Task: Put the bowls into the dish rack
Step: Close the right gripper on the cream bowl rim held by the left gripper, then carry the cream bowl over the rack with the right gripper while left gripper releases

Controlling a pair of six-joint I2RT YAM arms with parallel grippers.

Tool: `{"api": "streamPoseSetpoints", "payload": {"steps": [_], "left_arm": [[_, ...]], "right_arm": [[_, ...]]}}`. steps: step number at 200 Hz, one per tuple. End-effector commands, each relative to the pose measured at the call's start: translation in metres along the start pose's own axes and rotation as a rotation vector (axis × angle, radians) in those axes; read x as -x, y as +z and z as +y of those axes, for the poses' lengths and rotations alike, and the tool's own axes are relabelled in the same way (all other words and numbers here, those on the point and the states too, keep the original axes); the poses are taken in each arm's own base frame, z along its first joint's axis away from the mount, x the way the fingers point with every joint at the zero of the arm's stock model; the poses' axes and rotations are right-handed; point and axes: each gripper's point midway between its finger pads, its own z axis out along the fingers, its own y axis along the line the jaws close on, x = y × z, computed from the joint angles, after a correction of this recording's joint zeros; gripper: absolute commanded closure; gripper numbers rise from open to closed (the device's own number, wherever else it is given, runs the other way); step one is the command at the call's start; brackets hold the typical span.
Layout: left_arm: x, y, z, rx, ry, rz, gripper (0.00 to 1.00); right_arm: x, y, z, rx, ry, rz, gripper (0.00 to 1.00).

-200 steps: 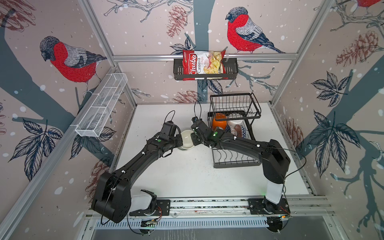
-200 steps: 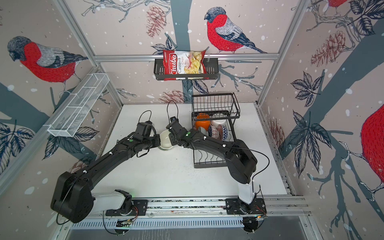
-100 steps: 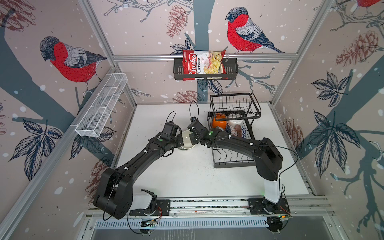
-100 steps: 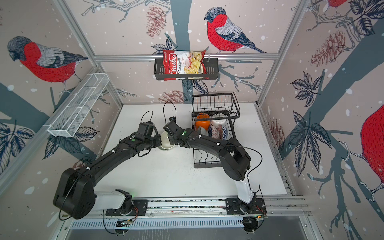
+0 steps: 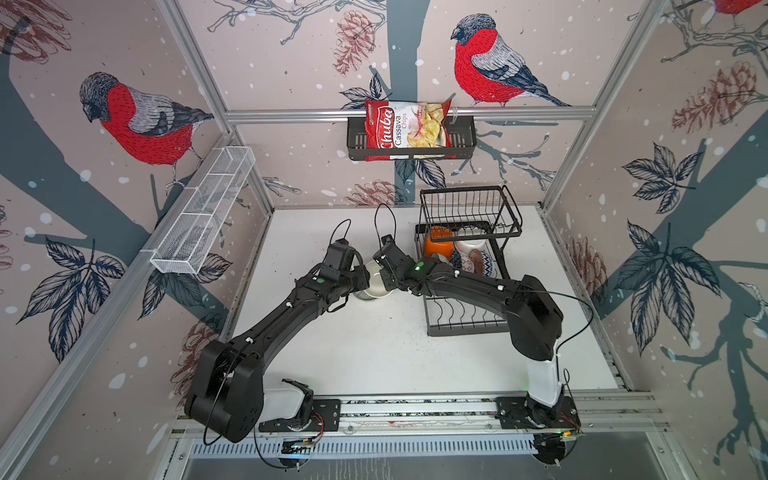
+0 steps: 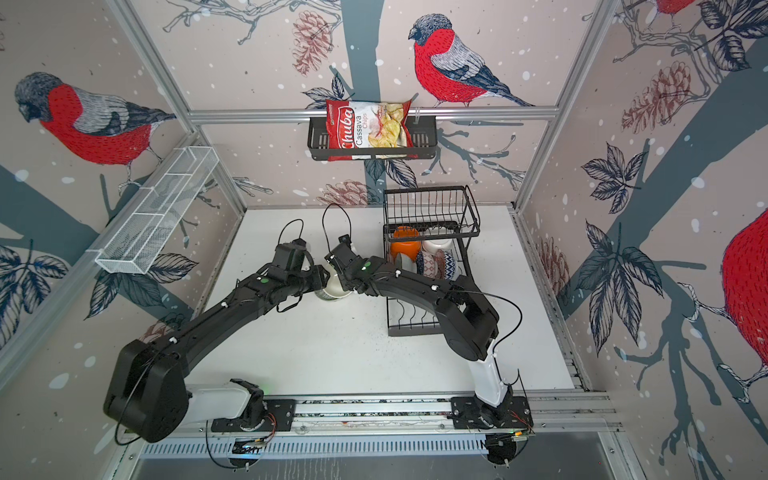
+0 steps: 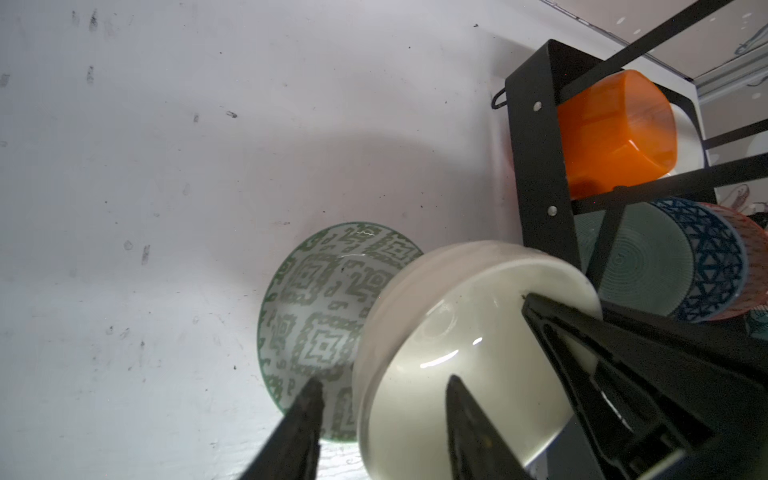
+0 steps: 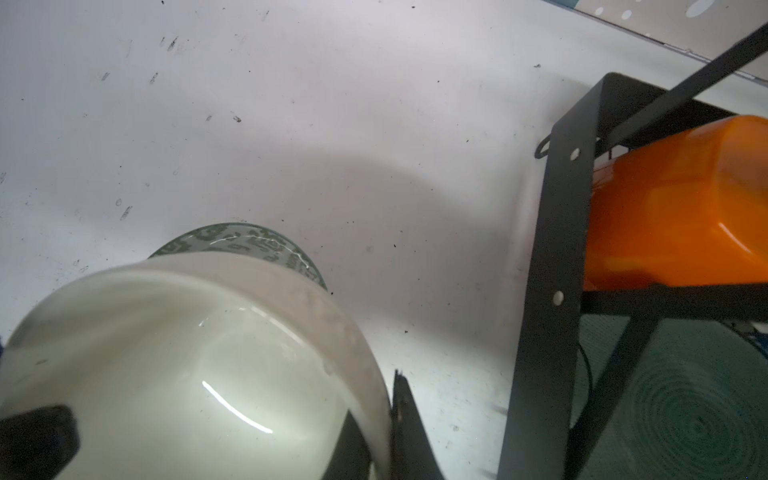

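Note:
A cream bowl hangs tilted just left of the dish rack. My right gripper is shut on its rim. My left gripper is open, with the opposite wall of the cream bowl between its fingers. Under it a green-patterned bowl sits on the table. The rack holds an orange bowl, a white one, a teal one and patterned ones.
The rack's flat tray with curved wire dividers lies under my right forearm. A chips bag sits in a black wall basket at the back. A white mesh tray hangs on the left wall.
My right gripper has shut on the cream bowl's rim. The left gripper's fingers, shut on the bowl before, have come apart. Both wrists have stayed almost in place.

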Motion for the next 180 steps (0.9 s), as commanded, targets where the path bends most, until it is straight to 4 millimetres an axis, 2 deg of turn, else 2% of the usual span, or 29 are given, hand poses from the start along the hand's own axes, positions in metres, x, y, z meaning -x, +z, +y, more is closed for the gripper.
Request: {"api": "streamPoseSetpoints", "payload": {"steps": [1,10,31,107,135,160,180], "left_arm": [[0.01,-0.005,-0.007,-0.033,-0.005,-0.045,0.38],[0.012,-0.008,-0.009,-0.039,-0.004,-0.054,0.33],[0.016,-0.013,-0.011,-0.053,-0.004,-0.075,0.28],[0.03,-0.035,-0.036,-0.2,0.039,-0.174,0.24],[0.031,-0.036,-0.044,-0.233,0.054,-0.167,0.24],[0.028,-0.029,-0.044,-0.222,0.057,-0.141,0.24],[0.025,-0.025,-0.052,-0.241,0.072,-0.131,0.24]], "right_arm": [[0.016,-0.013,-0.004,-0.011,0.035,-0.064,1.0],[0.018,-0.017,-0.005,-0.01,0.035,-0.072,1.0],[0.019,-0.027,-0.009,-0.003,0.032,-0.08,1.0],[-0.009,-0.063,-0.029,-0.052,-0.001,-0.067,1.0],[-0.017,-0.079,-0.046,-0.089,0.017,-0.07,1.0],[-0.026,-0.091,-0.064,-0.132,0.036,-0.064,1.0],[-0.033,-0.097,-0.08,-0.174,0.058,-0.051,1.0]]}}
